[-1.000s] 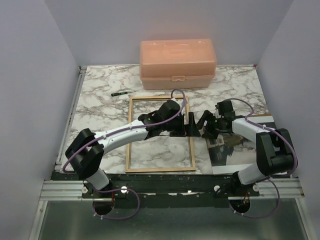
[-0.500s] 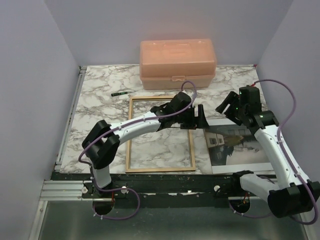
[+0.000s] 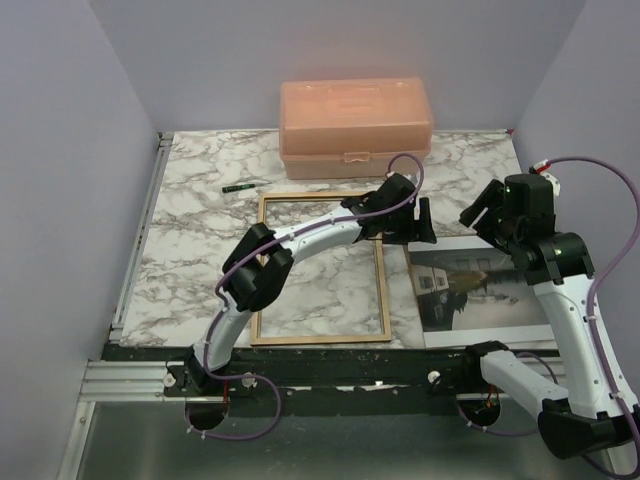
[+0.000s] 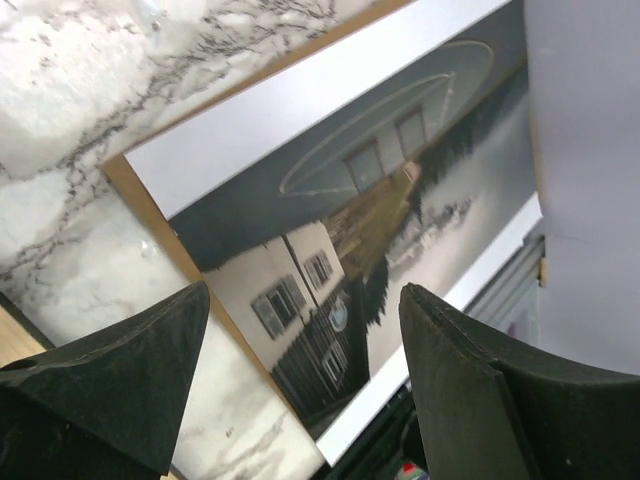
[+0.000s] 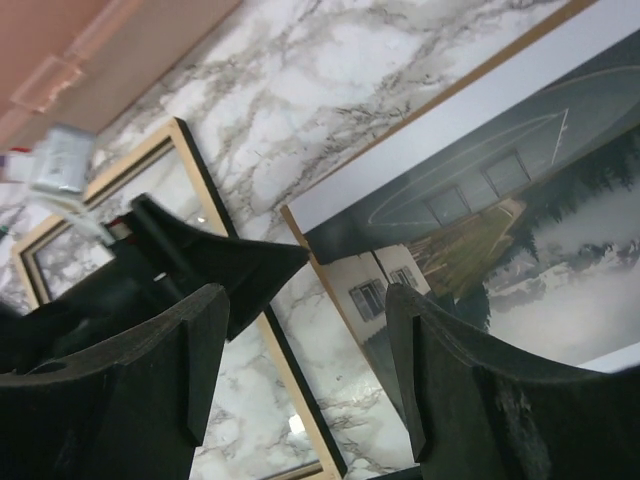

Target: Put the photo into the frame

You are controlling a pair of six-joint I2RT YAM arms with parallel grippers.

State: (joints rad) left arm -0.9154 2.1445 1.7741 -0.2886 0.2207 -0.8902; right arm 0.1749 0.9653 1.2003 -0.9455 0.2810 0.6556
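- Wooden and lying flat, the frame (image 3: 320,340) sits in the middle of the marble-patterned table (image 3: 200,220). Only the table's veining shows through its clear pane, so nothing is loaded in it.
- Grey and glossy, the photo (image 3: 480,290) lies face up just to the right of the frame, outside it. A brown board (image 4: 148,215) shows as a thin edge along its upper and left sides and seems to lie beneath it.
- Black, the left gripper (image 3: 418,222) reaches across the frame's upper right corner and hangs just above the photo's upper left corner. Its jaws stand wide apart and hold nothing; the wrist view shows only the print between the fingers.
- Black too, the right gripper (image 3: 483,213) is poised over the photo's upper edge. Its jaws are also parted and empty.
- Peach in colour, a plastic box (image 3: 355,128) stands at the far edge of the table, and a small green pen (image 3: 238,187) lies to the left of it; neither is in the way.
- Judged from this, none of the task is done: the photo has yet to be gripped, lifted off the board, carried left and laid squarely into the frame's opening. The approach to the print's corner looks like the step in hand.
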